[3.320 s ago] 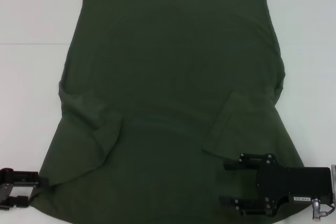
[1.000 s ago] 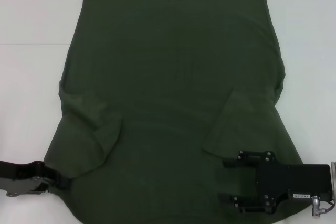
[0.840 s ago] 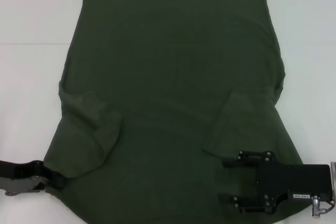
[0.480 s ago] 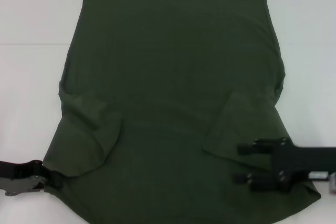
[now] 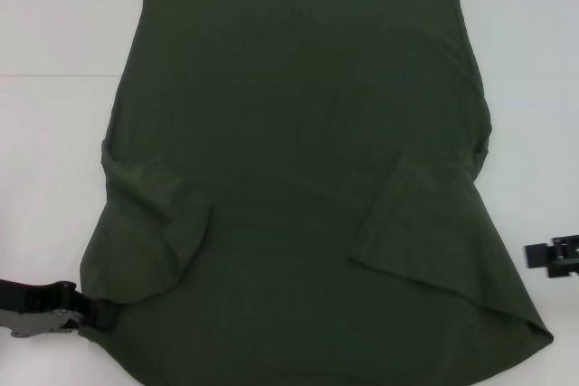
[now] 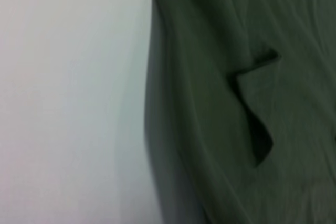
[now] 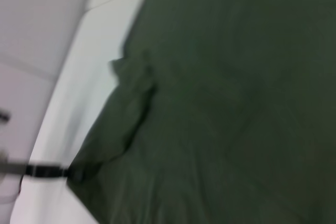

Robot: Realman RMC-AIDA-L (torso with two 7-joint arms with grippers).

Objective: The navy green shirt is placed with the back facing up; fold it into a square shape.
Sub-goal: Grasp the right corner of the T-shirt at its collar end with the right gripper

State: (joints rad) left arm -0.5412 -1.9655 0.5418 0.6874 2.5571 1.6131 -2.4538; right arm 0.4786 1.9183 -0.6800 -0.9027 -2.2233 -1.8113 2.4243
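- Navy green shirt spread back-up across white tabletop, hem at far edge, both sleeves already tucked inward over the body.
- Left sleeve flap folded in on left side, edge slightly rumpled; right sleeve flap folded in on right, lying flatter.
- Left claw low at near-left corner of the shirt, touching the fabric edge; looks pinched on that corner, fingertips buried in cloth, grip depth not clear.
- Right claw at right frame edge, just beside the shirt's right side, apart from fabric; only a stub in view, open or closed: cannot tell.
- Left wrist view: fabric edge against bare tabletop, small puckered fold close by.
- Right wrist view: shirt filling most of frame, left claw far off as a dark bar at the cloth corner.
- Step, as a judgement: side folds done, lengthwise fold toward the far hem not yet made.
- Risk: one-corner lift with right side unheld, likely skewed drag and a crooked fold line.
- Risk: shallow pinch, possible slip mid-lift under cloth weight.
- Risk: tucked sleeves popping open if fabric dragged, ruining the square outline.
- Risk: near-right corner hanging out past the body line, uneven edges if not matched.
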